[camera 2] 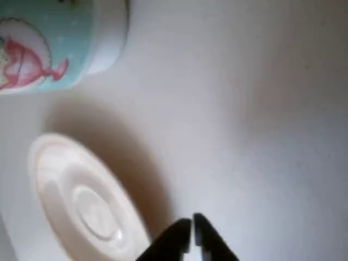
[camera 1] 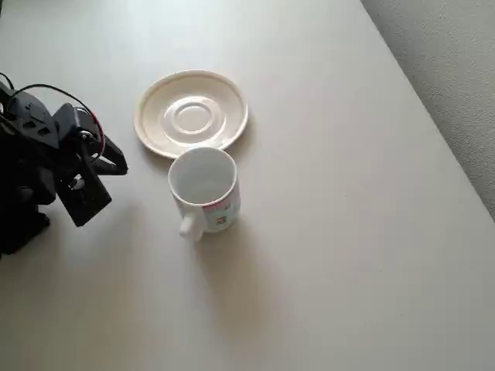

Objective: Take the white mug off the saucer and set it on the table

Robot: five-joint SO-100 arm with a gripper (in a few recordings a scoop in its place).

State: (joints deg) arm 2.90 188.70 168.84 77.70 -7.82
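Black blocky arm [camera 1: 46,166] at left of overhead view, thin black cable looping on top, small red detail beside it.

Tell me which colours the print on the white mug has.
Light blue with a pink-red figure, clearest in the wrist view on the white mug.

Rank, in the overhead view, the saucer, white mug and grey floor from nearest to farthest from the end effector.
From the end effector:
1. Saucer, up and right; white mug, right: too close to call.
2. Grey floor, far right, beyond the table edge.
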